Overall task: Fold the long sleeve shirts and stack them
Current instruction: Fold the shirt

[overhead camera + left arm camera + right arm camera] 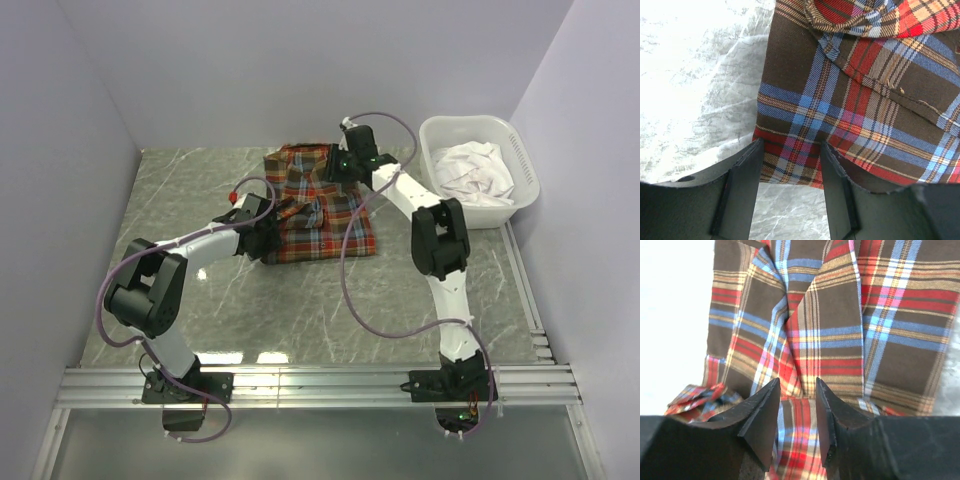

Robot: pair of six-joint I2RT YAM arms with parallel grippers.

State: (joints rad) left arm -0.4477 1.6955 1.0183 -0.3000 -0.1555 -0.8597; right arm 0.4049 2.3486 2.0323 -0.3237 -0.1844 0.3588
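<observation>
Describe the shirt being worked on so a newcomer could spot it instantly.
Start from the grey marbled table and look to its far middle. A partly folded plaid shirt lies there. Its red, blue and dark brown checks set it apart from the white cloth in the basket at the right.

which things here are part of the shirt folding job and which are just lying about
Job: plaid shirt, left gripper, right gripper.
Lying about: white basket, white cloth in it (cannot tell whether it is shirts).
</observation>
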